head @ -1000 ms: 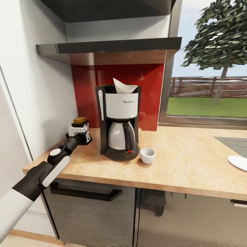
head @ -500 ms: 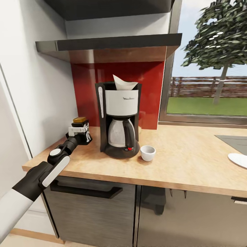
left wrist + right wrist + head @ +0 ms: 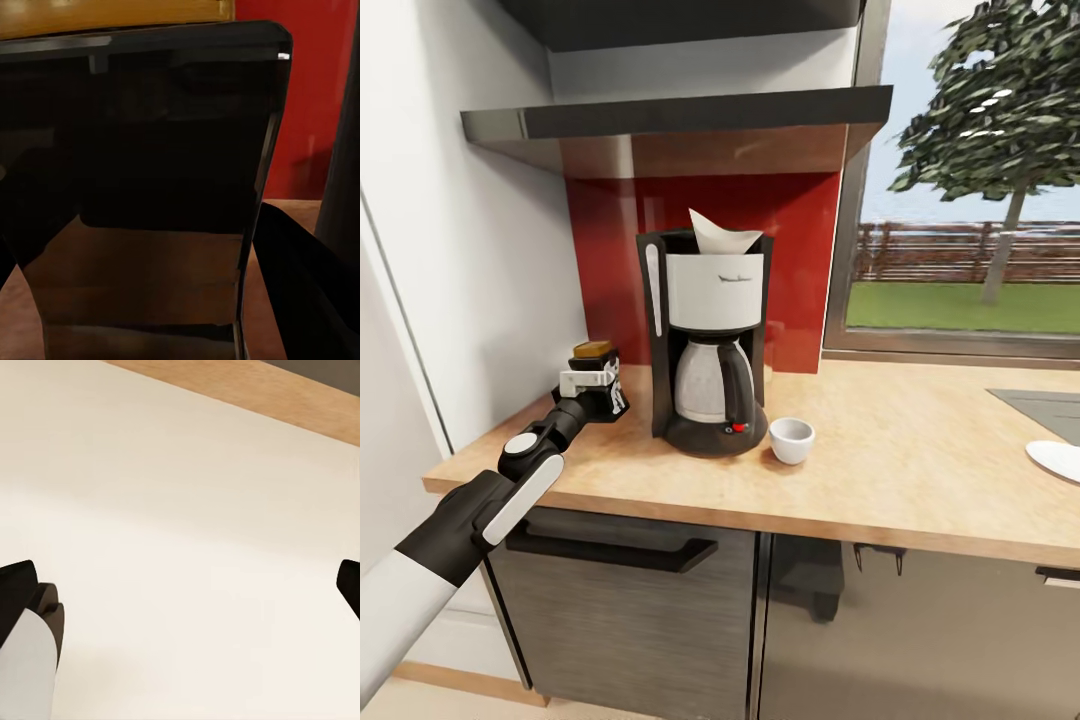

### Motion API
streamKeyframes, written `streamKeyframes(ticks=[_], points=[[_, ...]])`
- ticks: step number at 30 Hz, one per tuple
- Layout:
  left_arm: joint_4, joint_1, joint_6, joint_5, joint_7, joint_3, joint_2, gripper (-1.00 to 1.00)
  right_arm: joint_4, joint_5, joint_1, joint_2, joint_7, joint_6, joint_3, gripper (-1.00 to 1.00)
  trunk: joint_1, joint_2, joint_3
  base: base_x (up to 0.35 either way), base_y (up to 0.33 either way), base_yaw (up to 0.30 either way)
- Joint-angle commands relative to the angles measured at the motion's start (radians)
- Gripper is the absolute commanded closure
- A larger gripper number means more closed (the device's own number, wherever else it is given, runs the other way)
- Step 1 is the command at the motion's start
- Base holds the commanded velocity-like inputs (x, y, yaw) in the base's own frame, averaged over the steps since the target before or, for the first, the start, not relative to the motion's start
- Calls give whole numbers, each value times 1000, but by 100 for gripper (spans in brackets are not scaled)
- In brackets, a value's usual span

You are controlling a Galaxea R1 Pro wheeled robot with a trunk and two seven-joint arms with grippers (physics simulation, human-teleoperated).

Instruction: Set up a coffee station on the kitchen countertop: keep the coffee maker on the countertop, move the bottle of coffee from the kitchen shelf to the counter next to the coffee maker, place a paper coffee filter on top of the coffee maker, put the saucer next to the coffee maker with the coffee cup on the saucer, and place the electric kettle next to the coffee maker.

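Left hand [image 3: 600,385] clamps bottle of coffee [image 3: 593,352] | coffee maker [image 3: 707,340] beside

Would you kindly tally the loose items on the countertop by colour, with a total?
White: 3 - paper filter atop the coffee maker, cup, saucer at the picture's edge
Black and white: 1 - coffee maker
Dark with golden lid: 1 - coffee jar
Total: 5
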Motion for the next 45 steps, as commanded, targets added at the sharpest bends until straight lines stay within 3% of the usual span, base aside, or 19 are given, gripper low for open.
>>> streamKeyframes(ticks=[1, 30, 37, 45], points=[[-2, -1, 3, 6, 8, -3, 1, 100, 1, 4, -1, 0, 0, -4, 1, -100, 0, -1, -2, 0, 0, 0], [-2, -1, 5, 6, 8, -2, 2, 100, 1, 4, -1, 0, -1, -4, 1, -100, 0, -1, -46, 0, 0, 0], [-8, -2, 63, 6, 9, -1, 2, 100, 1, 4, -1, 0, -1, -4, 1, -100, 0, -1, -55, 0, 0, 0], [-23, -1, 81, 6, 8, 1, 2, 100, 1, 4, -1, 0, -1, -4, 1, -100, 0, -1, -57, 0, 0, 0]])
